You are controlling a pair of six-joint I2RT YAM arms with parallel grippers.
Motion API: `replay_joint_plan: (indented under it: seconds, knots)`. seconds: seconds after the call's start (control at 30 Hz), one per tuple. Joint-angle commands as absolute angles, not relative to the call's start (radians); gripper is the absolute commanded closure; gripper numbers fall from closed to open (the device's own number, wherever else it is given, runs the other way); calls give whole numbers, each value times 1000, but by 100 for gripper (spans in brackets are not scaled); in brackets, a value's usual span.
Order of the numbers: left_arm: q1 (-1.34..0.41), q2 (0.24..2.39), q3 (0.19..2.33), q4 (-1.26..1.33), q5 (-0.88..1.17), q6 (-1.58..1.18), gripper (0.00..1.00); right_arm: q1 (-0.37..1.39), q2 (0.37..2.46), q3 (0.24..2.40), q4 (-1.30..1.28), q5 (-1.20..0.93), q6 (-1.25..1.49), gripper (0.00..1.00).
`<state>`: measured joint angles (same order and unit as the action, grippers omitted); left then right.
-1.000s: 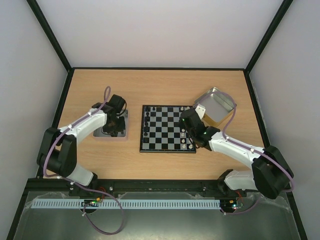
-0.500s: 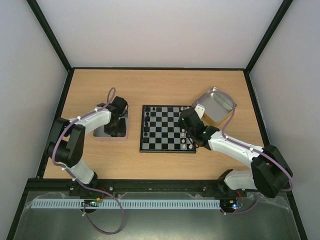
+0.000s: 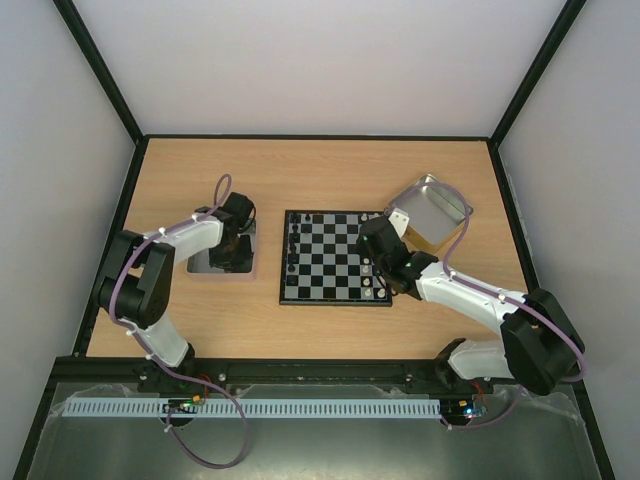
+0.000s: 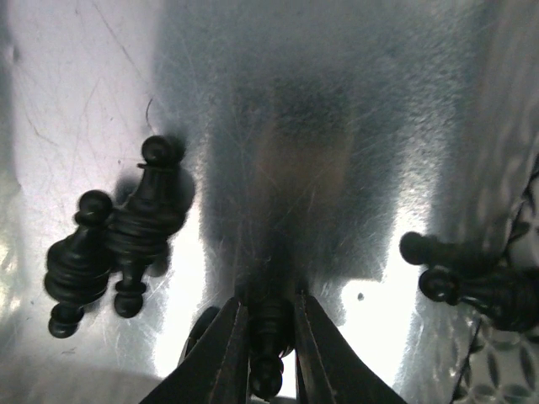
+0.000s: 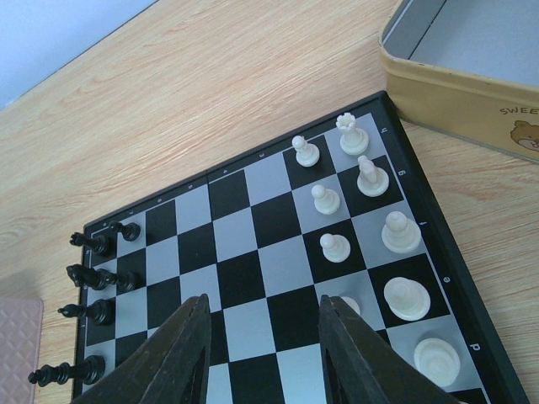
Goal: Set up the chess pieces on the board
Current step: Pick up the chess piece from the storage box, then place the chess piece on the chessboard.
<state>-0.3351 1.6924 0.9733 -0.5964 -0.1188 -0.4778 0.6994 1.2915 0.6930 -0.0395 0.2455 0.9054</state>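
My left gripper (image 4: pixel 269 318) reaches down into a shiny metal tray (image 4: pixel 354 93) and is shut on a small black chess piece (image 4: pixel 269 349). More black chess pieces lie loose in the tray, two at the left (image 4: pixel 139 223) and a pair at the right (image 4: pixel 472 273). From above, this gripper (image 3: pixel 232 243) sits over the tray (image 3: pixel 203 263), left of the board (image 3: pixel 335 258). My right gripper (image 5: pixel 263 307) hovers open above the board (image 5: pixel 253 210), nothing between its fingers. Several black pieces (image 5: pixel 94 278) stand along the board's left edge.
Pale white pieces (image 5: pixel 396 236) stand in the two right-hand columns of the board. An open gold-coloured tin (image 5: pixel 472 84) sits just beyond the board's far right corner, also seen from above (image 3: pixel 435 208). Black frame rails border the wooden table.
My left gripper has moved further into the tray and closed on a black piece. The right gripper has shifted only slightly over the board and stays open.
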Motion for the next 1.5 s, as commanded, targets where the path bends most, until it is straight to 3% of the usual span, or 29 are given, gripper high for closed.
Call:
replay_joint_plan:
  seconds: [0.0,0.6,0.9,1.47]
  knots:
    - [-328,1687,1002,-577,-111,-481,94,696,1296,719,-30,270,917,65]
    - [-338,1577,1072,-637,-65,-473,93,696,1282,713,-28,274,923,65]
    - [-480,1568,1262,-692,-37,-493,91,696,1215,689,-32,367,935,65]
    - [-724,1889,1561,-752,-68,-509,87,696,1063,623,-78,504,982,64]
